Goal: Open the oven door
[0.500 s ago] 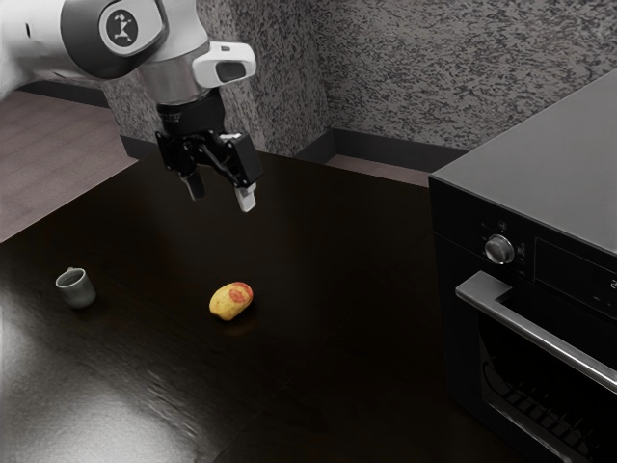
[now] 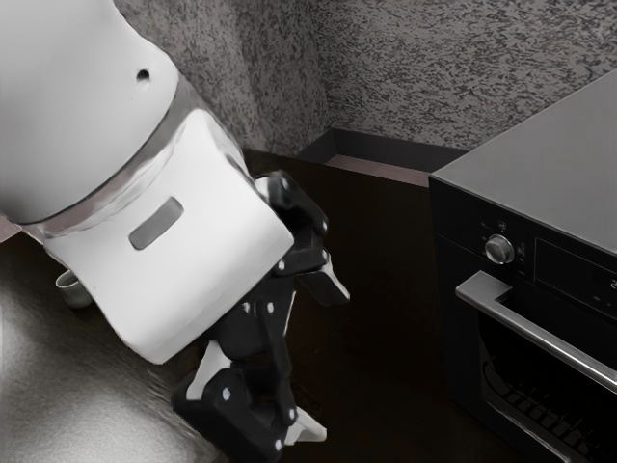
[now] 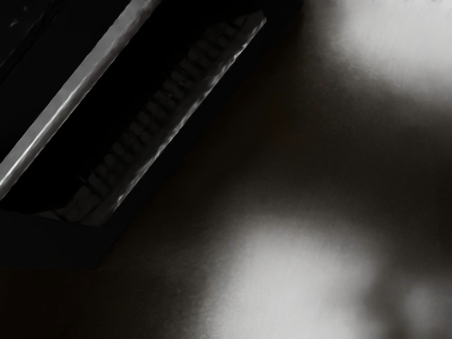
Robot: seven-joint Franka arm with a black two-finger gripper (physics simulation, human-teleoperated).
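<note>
Rightward in the exterior view from the gripper [image 2: 321,359], spread wide and empty, stands the shut oven door [image 2: 540,386], its handle [image 2: 549,340] slanting from far left to near right.

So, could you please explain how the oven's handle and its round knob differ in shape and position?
The handle is a long, straight bar, whereas the knob is short and round. The handle sits lower on the front of the oven; the knob is above it. In the exterior view the handle runs out past the edge, while the knob is seen whole. Both look grey and metallic.
</note>
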